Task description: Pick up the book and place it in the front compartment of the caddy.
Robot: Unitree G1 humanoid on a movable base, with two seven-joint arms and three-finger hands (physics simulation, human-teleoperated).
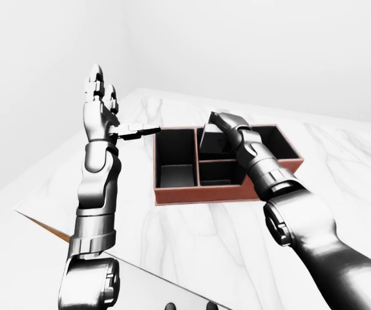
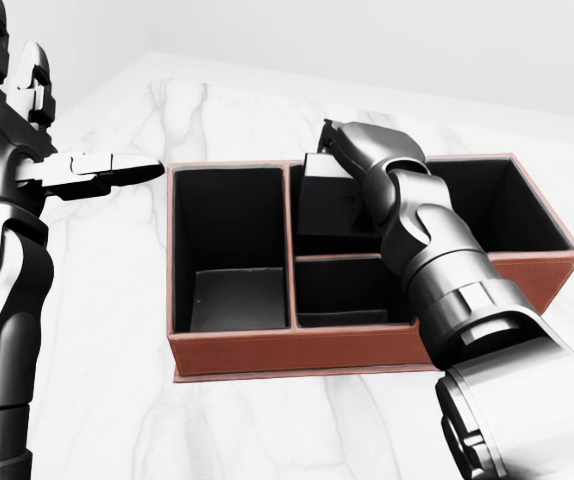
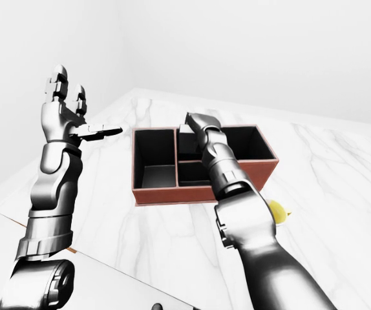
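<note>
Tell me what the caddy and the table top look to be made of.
The caddy looks like reddish-brown leather or leatherette: matte walls, with a dark, perhaps fabric, lining. The table top looks like polished white marble, going by its grey veining and soft sheen. Both are rendered, so this is appearance only.

Bare simulated room: white marble counter (image 2: 267, 430), plain white walls (image 1: 250, 45), brown desk caddy (image 2: 297, 350); room type unclear.
</note>
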